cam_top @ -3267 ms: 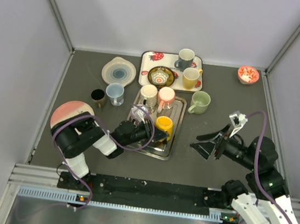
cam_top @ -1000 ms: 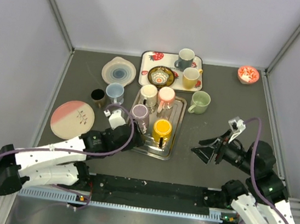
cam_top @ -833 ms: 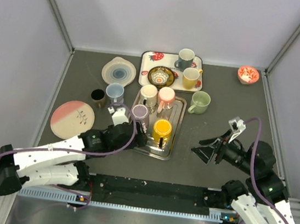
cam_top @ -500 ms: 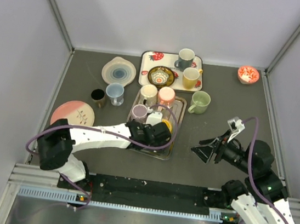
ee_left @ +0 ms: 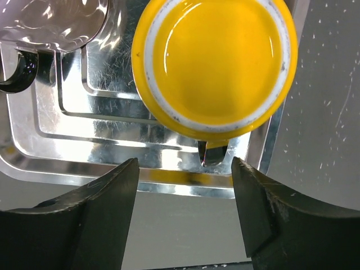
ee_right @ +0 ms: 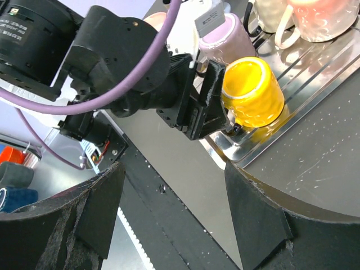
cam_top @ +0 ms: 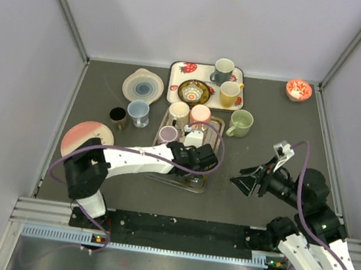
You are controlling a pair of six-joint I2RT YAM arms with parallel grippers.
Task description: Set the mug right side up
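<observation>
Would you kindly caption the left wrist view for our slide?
Left gripper, jaws open, poised at the handle side of the upside-down yellow mug on the metal tray.

Illumination: bright, even, diffuse, supplied from overhead. Shadows: soft, kept close under objects. Glare: hard white streaks are recorded on the steel tray [ee_left: 84,140]; a mild sheen on the yellow mug [ee_left: 216,53]. Top view: sharp throughout.
</observation>
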